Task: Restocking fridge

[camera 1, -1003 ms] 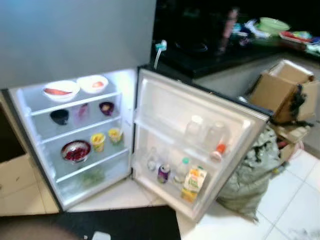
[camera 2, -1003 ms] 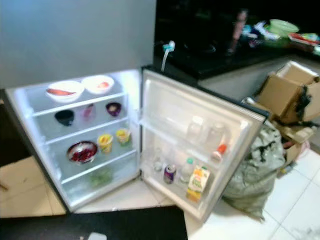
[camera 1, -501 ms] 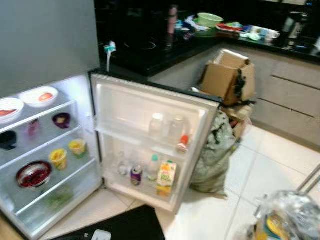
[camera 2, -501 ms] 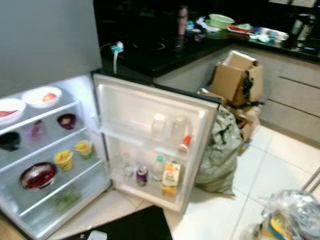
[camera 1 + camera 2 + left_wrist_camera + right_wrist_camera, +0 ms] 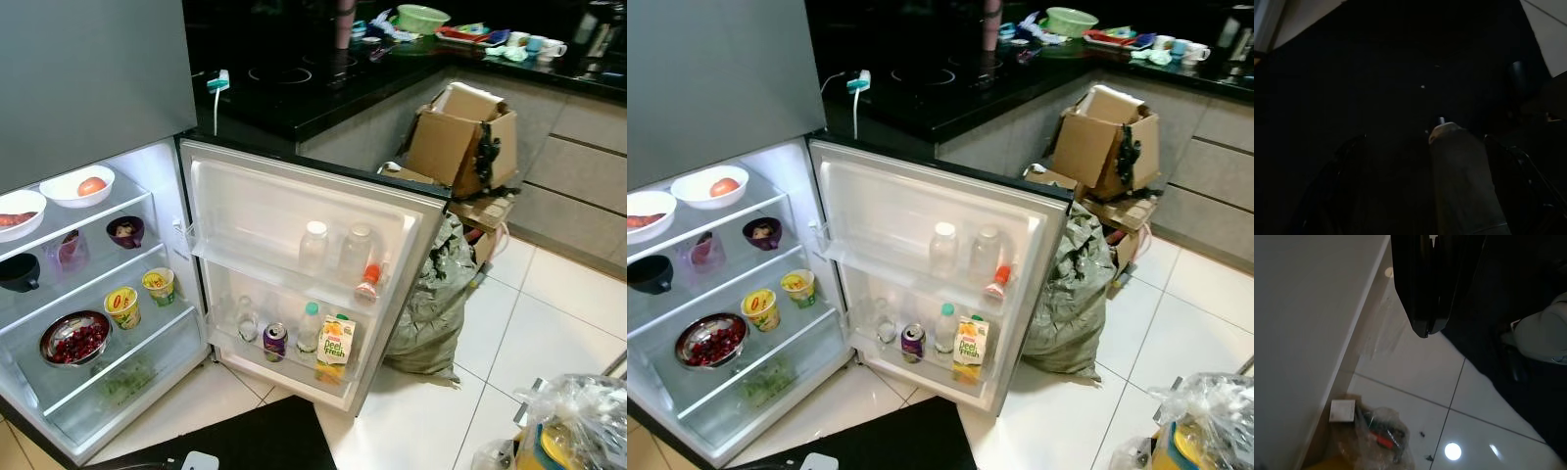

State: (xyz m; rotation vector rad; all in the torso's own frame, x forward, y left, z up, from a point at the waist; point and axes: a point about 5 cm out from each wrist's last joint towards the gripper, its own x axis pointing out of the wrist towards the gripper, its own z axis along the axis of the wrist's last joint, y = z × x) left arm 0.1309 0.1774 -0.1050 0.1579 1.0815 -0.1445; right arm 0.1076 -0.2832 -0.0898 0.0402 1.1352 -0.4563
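The fridge [image 5: 186,294] stands wide open on the white tiled floor [image 5: 549,323], its lower door [image 5: 313,211] swung out toward the room. On the top shelf sit two white bowls: one with a reddish fruit [image 5: 82,185] near the shelf's inner edge by the door hinge, one [image 5: 18,211] at the outer left edge. The shelf below carries a black bowl [image 5: 20,271], a clear pinkish container [image 5: 67,252] and a small purple bowl [image 5: 125,230]. Lower down, a steel bowl of red berries [image 5: 74,339] rests beside two yellow cups [image 5: 122,306] [image 5: 160,286], with greens [image 5: 125,379] in the bottom drawer.

In the door, two clear jars [image 5: 313,247] [image 5: 357,251] and a bottle with an orange cap [image 5: 368,283] occupy the middle rack. The bottom rack holds a small glass bottle [image 5: 247,319], a purple can [image 5: 275,342], a green-capped bottle [image 5: 309,328] and a juice carton [image 5: 335,348] at its outer end.

Behind the door, a grey-green sack [image 5: 431,304] slumps on the floor under an open cardboard box [image 5: 462,139]. The black counter [image 5: 323,83] carries a green bowl [image 5: 423,18] at its far edge. A clear plastic bag of groceries [image 5: 573,426] sits at the near right on the floor.

The right gripper [image 5: 1425,308] hangs over the tiles, its black fingers seemingly pressed together, though I cannot tell for certain. The left gripper [image 5: 1420,161] hangs in deep shade over a dark mat [image 5: 245,441]; its fingers [image 5: 1342,161] look spread, with a pale cylinder between them.
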